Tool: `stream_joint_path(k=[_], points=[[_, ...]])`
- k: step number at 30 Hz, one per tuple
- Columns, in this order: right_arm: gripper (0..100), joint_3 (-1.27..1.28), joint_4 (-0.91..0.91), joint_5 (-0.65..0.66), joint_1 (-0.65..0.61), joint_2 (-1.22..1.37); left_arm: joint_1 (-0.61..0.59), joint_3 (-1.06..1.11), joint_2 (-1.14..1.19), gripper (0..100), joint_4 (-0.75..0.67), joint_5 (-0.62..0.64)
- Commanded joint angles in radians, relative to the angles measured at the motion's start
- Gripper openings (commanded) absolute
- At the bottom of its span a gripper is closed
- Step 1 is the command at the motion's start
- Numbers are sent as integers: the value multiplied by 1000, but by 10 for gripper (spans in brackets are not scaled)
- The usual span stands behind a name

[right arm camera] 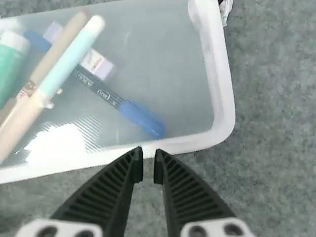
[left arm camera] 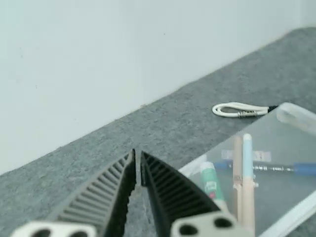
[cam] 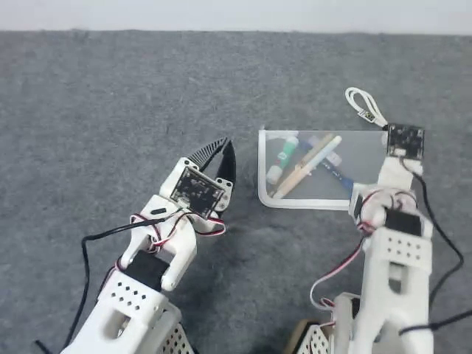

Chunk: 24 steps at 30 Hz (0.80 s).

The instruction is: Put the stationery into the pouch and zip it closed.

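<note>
- On the grey counter [cam: 110, 110], the translucent pouch [cam: 361, 151] lies flat, with the stationery inside it.
- The high view places the left claw [cam: 223, 144] just beside the pouch's short edge, not touching it. The right arm's wrist covers the opposite end.
- The left wrist view shows that claw [left arm camera: 138, 157] clenched on nothing, with a thin slit between its fingers. Beyond it are the pouch [left arm camera: 286, 143] and a white loop [left arm camera: 237, 109] at its far corner.
- The right wrist view shows the right claw [right arm camera: 148, 157] likewise clenched and empty, its tips at the pouch's white rim [right arm camera: 219, 89].
- That view shows a blue pen [right arm camera: 118, 101] and a pale-blue-capped pen [right arm camera: 54, 74] through the pouch wall.
</note>
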Motion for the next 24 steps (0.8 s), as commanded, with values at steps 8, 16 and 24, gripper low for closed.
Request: stream_joint_path(k=[8,16,24], points=[[6,232,-36,12,-16,-389,-8,-21,-18,10,-34,25],[6,404,-36,12,-38,-679,-92,-22,-18,10,-83,123],[6,575,-25,14,-108,-961,-100,-22,-20,10,-83,130]])
